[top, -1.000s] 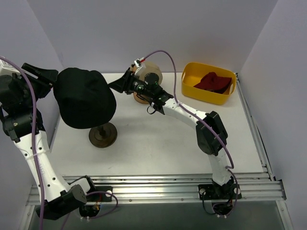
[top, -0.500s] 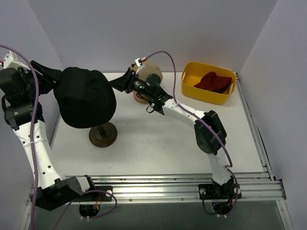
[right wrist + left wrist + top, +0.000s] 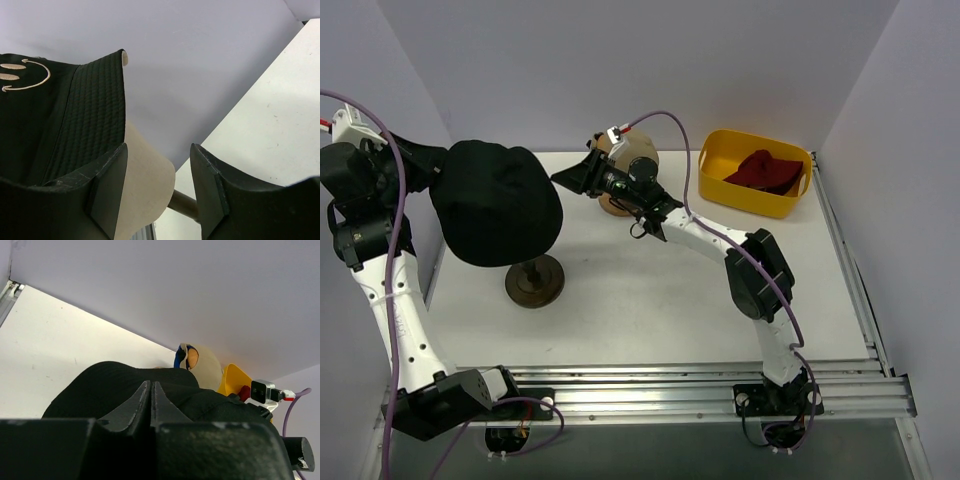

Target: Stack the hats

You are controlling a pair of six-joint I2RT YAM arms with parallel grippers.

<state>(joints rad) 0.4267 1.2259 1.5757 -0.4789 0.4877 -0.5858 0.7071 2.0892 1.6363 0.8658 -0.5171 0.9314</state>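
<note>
A black bucket hat (image 3: 495, 205) with a stitched smiley face (image 3: 22, 75) sits on the wooden stand (image 3: 533, 282). The stand's tan head form (image 3: 145, 185) pokes out beneath it. My left gripper (image 3: 425, 165) is at the hat's left edge, its jaws (image 3: 150, 384) shut with nothing seen between them. At the hat's right edge, my right gripper (image 3: 568, 175) stands open (image 3: 158, 147), one finger against the black brim and the tan head form partly between the fingers. A dark red hat (image 3: 765, 170) lies in the yellow bin (image 3: 755, 135). A blue fabric edge (image 3: 178, 357) shows on the mannequin head (image 3: 205, 367).
The cream mannequin head (image 3: 632, 160) stands at the back centre, just behind my right wrist. The yellow bin is at the back right. Purple walls close in the table on the left, back and right. A metal rail (image 3: 670, 385) runs along the near edge.
The left gripper's jaws have closed and the left arm has drawn slightly up and back beside the hat. The right gripper has edged slightly; the black hat stays on the stand.
</note>
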